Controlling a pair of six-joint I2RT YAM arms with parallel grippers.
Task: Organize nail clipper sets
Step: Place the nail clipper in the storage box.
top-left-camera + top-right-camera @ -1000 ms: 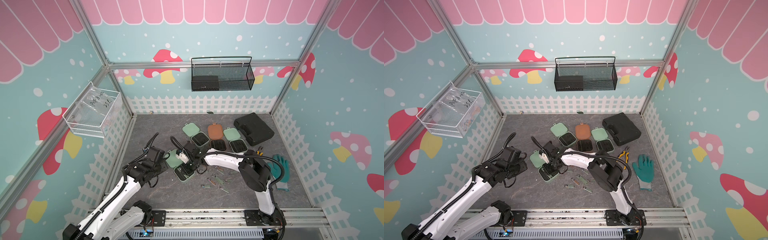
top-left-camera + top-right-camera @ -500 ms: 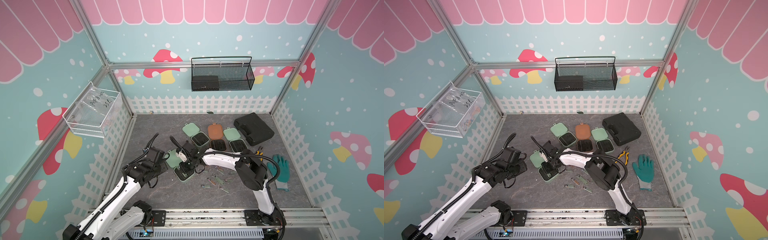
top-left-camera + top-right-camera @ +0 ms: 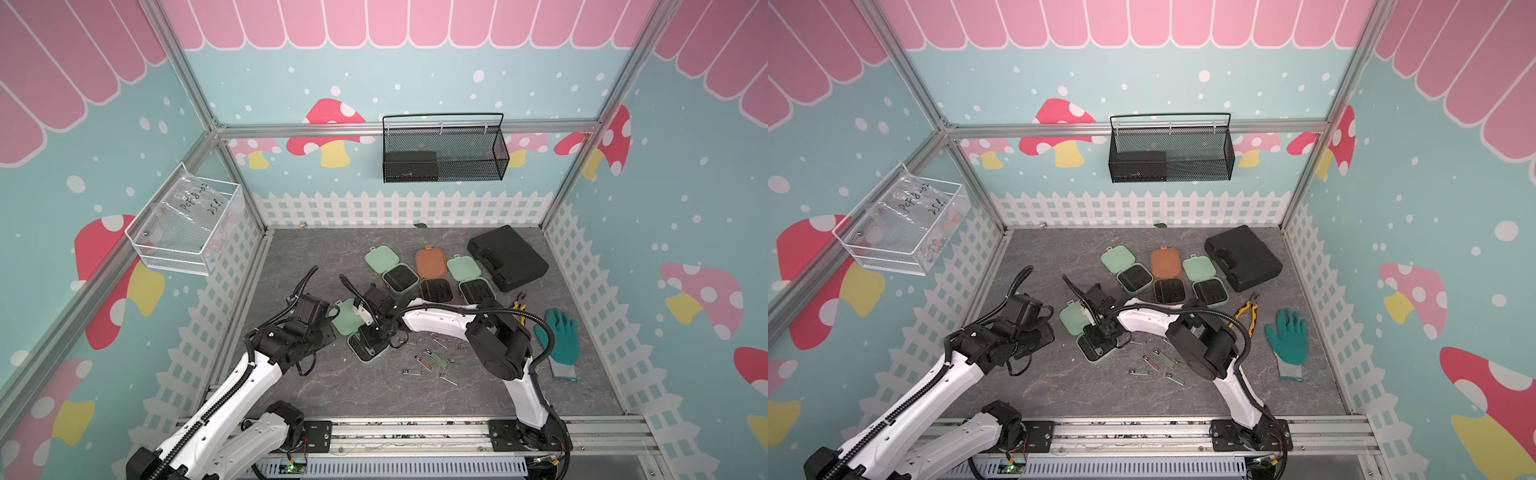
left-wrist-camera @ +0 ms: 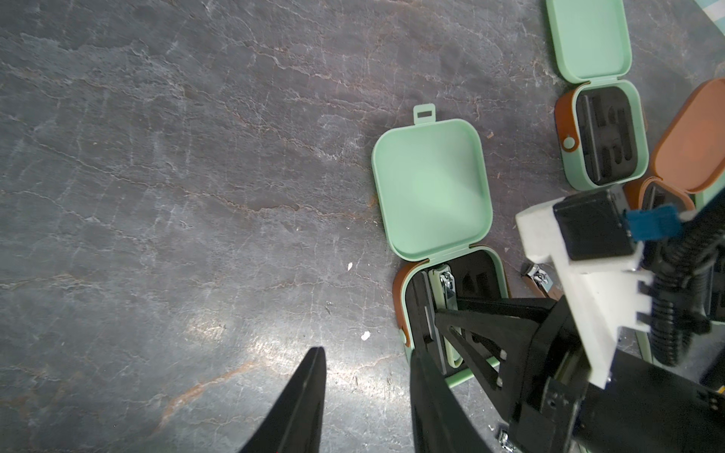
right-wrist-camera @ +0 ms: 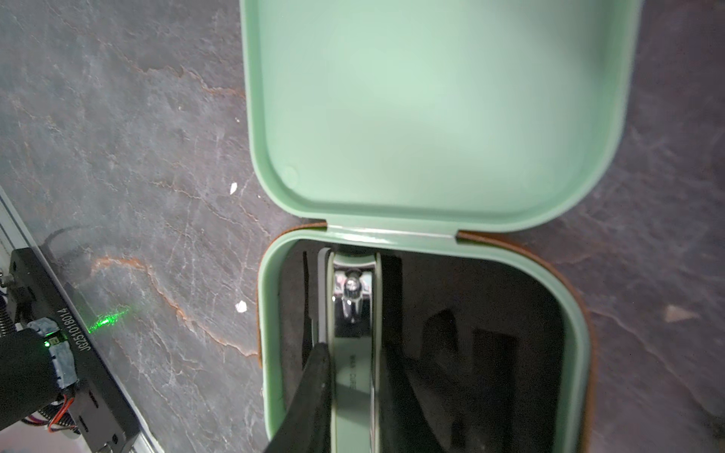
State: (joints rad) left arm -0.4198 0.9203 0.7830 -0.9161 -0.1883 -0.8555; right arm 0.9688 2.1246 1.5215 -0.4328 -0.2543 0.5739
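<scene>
In the right wrist view, right gripper cut off by the picture's edge, only the finger ends showing. Near rim of the front green case cut off too. In both top views, most of that case's black insert hidden under the right arm's wrist. Left gripper hard to pick out there against its black wrist, clear only in its own wrist view. Loose clippers on the table too small to count surely, some partly under the right arm.

Plain enough close up: right gripper closed on 1 clipper, lined up in a long slot of the insert, lid lying open. Left gripper open, holding nothing, over bare table just beside the same case. Behind, a row of 3 open cases: left green case, brown case, right green case.

Against 1 second earlier: right elbow shifted slightly toward the front case, gripper over the same case. Left arm, cases and loose clippers unmoved.
</scene>
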